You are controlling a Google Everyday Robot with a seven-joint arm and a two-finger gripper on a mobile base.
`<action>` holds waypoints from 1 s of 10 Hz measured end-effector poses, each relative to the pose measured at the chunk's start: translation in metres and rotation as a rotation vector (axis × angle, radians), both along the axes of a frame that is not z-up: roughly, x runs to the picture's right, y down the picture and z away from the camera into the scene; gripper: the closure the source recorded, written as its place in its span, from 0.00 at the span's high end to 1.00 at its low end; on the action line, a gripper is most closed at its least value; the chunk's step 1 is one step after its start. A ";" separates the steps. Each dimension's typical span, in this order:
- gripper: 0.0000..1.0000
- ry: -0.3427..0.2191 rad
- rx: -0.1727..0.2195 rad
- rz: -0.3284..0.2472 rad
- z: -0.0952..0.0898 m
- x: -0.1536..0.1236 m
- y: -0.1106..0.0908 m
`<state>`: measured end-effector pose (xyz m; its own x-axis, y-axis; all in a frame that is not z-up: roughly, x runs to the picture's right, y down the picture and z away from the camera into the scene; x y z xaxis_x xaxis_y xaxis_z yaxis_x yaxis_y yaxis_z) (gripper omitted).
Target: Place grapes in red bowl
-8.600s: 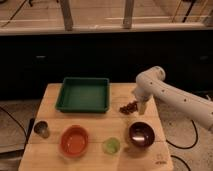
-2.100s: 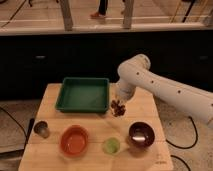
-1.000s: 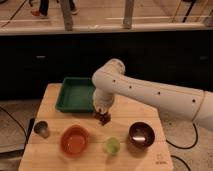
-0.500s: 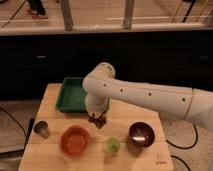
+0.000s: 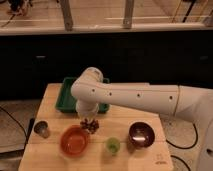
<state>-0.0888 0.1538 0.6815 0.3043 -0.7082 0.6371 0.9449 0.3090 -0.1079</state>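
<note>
orange-red and nearest the front edge of the wooden worktop (image 5: 50,102), the red bowl (image 5: 75,141) looks empty. to the right of the red bowl stands a small green cup (image 5: 113,145), and further right of it a dark maroon bowl (image 5: 141,134). left of the red bowl and a little behind it is a metal cup (image 5: 41,129). just behind the red bowl's right rim hangs the hand (image 5: 88,119), clenched on the grapes (image 5: 90,125), which dangle from its tip beside the rim rather than over the bowl's middle. behind the red bowl lies a green tray (image 5: 65,97), partly covered by the white arm (image 5: 130,97).

the risk, as i judge it: letting go here would drop the grapes on the rim or on the worktop just outside it, and round fruit could roll toward the green cup. coming down too low could also knock the rim and shove the red bowl. the hand needs to be over the red bowl's centre before it releases.
</note>
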 end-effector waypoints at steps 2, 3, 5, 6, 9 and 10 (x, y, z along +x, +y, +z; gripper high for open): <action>0.00 -0.003 -0.010 -0.013 -0.002 -0.010 0.009; 0.00 -0.007 -0.014 -0.016 -0.003 -0.013 0.012; 0.00 -0.021 -0.023 -0.027 -0.003 -0.020 0.016; 0.00 -0.021 -0.025 -0.030 -0.003 -0.021 0.018; 0.00 -0.026 -0.040 -0.033 0.002 -0.024 0.032; 0.00 -0.032 -0.044 -0.035 0.002 -0.026 0.034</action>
